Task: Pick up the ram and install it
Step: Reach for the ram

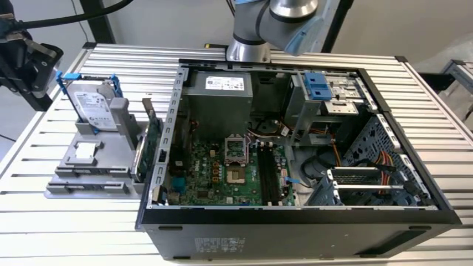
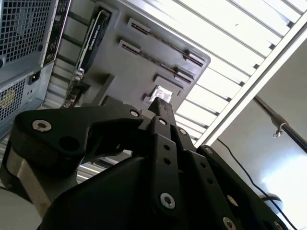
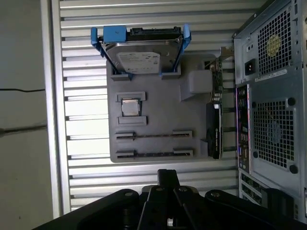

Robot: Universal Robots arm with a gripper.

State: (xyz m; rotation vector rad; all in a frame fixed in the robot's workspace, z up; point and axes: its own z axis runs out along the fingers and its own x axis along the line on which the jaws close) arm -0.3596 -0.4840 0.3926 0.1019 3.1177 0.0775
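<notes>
End effector closed narrow (nothing held), near gray fixture holding ram, fixture at 9 o'clock of computer case, exterior view.

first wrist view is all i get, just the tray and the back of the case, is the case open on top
Observer: Yes. In the exterior view the case lies on its side with the panel off, so the motherboard is exposed.
Operator: are the ram slots on it free
Observer: The long black slots beside the processor socket look empty; no stick stands in them.
</notes>
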